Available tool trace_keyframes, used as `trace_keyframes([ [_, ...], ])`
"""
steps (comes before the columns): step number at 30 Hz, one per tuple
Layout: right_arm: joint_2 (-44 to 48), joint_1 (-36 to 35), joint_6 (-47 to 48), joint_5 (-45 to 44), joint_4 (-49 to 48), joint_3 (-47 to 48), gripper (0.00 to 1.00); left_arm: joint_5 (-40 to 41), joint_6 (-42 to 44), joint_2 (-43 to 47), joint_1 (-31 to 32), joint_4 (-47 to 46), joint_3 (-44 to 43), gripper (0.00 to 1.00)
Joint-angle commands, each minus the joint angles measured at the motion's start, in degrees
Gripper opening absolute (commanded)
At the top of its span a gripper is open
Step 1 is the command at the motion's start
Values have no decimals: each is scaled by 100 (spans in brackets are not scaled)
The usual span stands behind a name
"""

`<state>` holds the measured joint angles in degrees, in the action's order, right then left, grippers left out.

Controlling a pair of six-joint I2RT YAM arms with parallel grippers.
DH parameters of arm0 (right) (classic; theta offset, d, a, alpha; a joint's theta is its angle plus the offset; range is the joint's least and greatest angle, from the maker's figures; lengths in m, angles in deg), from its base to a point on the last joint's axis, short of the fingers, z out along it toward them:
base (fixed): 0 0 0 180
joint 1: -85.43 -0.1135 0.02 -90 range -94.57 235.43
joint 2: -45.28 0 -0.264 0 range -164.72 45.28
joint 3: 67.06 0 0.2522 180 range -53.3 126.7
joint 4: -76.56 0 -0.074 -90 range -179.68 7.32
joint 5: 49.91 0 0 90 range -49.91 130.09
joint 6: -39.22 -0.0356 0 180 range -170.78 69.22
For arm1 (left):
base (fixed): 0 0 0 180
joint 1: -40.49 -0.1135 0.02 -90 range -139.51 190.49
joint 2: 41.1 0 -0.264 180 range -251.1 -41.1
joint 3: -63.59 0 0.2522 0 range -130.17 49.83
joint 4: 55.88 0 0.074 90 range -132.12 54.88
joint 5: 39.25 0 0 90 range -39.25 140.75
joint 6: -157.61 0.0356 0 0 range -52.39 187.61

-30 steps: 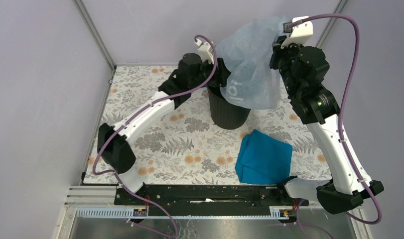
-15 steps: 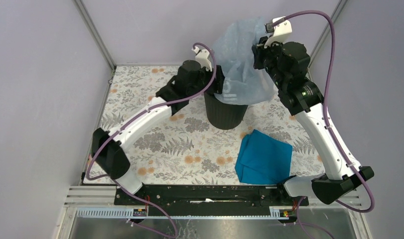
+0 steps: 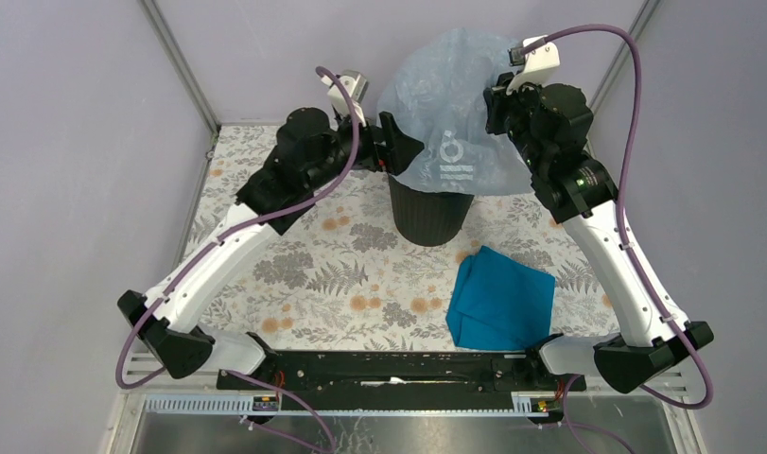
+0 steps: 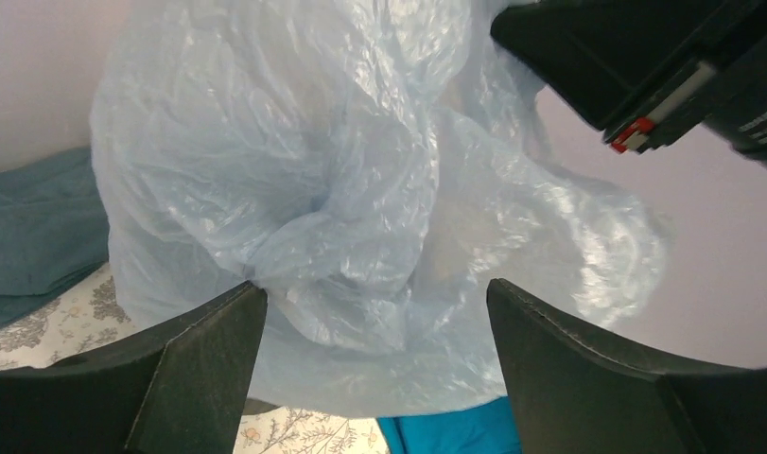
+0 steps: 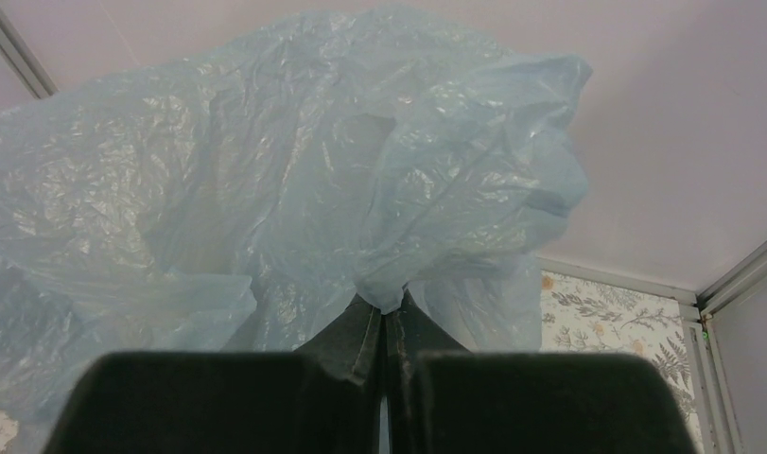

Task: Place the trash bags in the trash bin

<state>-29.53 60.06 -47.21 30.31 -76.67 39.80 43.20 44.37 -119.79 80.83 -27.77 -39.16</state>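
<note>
The pale blue trash bag (image 3: 450, 113) hangs billowed over the mouth of the black trash bin (image 3: 428, 213), hiding its rim. My right gripper (image 3: 500, 102) holds it up from the right; in the right wrist view the jaws (image 5: 387, 307) are shut on a bunched pinch of the bag (image 5: 266, 189). My left gripper (image 3: 398, 151) sits at the bag's left side, just above the bin's edge. Seen from the left wrist, the left gripper (image 4: 374, 293) is open wide, with the wrinkled film (image 4: 360, 189) right in front of the fingers (image 4: 218, 350).
A bright teal cloth (image 3: 500, 298) lies on the floral mat (image 3: 294, 274) in front and right of the bin. A dull grey-blue cloth (image 4: 39, 227) shows at the left of the left wrist view. Walls and metal posts (image 3: 181, 66) close in the back.
The left gripper has opened wider and risen, staying at the bag's left side. The bag has spread wider over the bin. The right gripper still grips it, shifted slightly.
</note>
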Motion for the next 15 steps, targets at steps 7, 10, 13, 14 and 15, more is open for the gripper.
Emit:
trace_keyframes([
  [7,128,39,150,-497,-61,205,0,811,875,249,-17,593,-1011,99],
  [10,211,43,23,-355,-38,235,0,829,622,128,-17,232,-1338,99],
  [13,231,47,-247,401,-82,239,0,109,438,-616,-14,131,-2169,98],
  [14,230,48,-304,565,-101,231,0,30,453,-877,-9,130,-2386,98],
  [15,225,42,-400,656,-103,241,0,148,502,-1159,-14,125,-2556,98],
])
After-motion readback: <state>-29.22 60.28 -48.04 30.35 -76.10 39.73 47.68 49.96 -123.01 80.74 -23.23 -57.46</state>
